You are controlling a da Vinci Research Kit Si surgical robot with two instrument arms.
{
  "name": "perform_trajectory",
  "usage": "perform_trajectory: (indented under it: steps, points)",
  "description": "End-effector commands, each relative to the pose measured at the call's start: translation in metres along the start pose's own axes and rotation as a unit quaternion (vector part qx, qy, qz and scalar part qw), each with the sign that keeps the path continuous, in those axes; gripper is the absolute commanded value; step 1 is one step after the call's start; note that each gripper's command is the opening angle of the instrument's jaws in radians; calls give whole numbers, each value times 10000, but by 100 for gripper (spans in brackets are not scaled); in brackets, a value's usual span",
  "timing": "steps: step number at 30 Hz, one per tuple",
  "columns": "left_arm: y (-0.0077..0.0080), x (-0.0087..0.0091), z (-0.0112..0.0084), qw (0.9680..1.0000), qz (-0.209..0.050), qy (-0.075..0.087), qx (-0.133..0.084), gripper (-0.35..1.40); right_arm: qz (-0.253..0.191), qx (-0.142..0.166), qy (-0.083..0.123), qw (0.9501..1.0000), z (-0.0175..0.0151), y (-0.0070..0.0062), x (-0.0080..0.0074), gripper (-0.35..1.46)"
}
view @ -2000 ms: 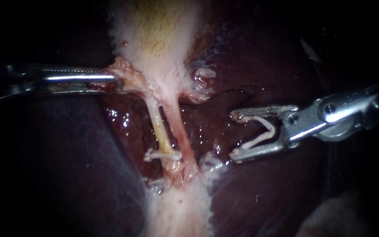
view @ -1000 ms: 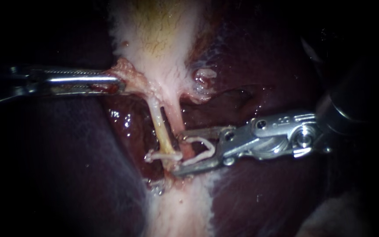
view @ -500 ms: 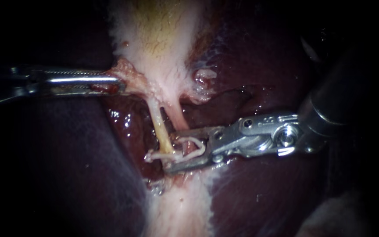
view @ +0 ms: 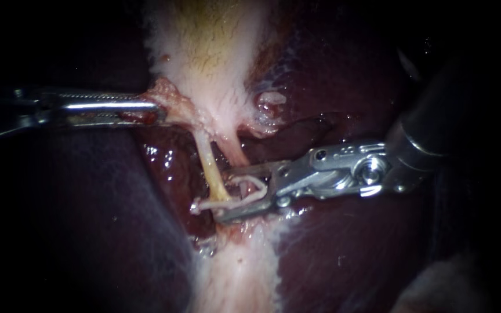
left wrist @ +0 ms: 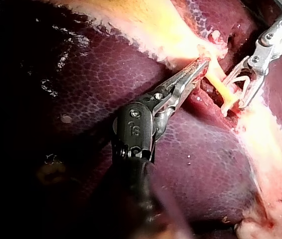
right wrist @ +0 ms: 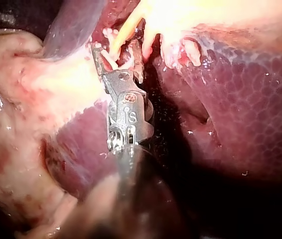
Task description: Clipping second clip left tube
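**A:** Left instrument (view: 155, 110) is clamped on the flap (view: 166, 95), pulling it sideways. If that slips, the left tube (view: 211, 171) goes slack mid-clip.

**B:** My bigger worry is the placed clip (view: 213, 204). The right instrument (view: 224, 194) holds the new clip (view: 256, 188) wide open around the left tube, just above it. Squeeze there and it could stack on it, or snag the right tube (view: 236, 152) too.

**A:** Yep. Can't tell if the tips clear the tube's far side, and the right tube vanishes behind the jaws.
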Motion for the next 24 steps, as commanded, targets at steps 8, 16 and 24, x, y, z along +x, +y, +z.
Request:
perform_trajectory:
  steps: [8,16,24]
  points:
    - [0,-1,2,10000,2,1,4,-35,2,256,52,9997,24,-2,8,50]
    - [0,-1,3,10000,2,2,5,-35,53,535,204,9983,31,-8,13,50]
    - [0,-1,2,10000,2,1,2,-35,145,670,469,9965,24,-17,16,50]
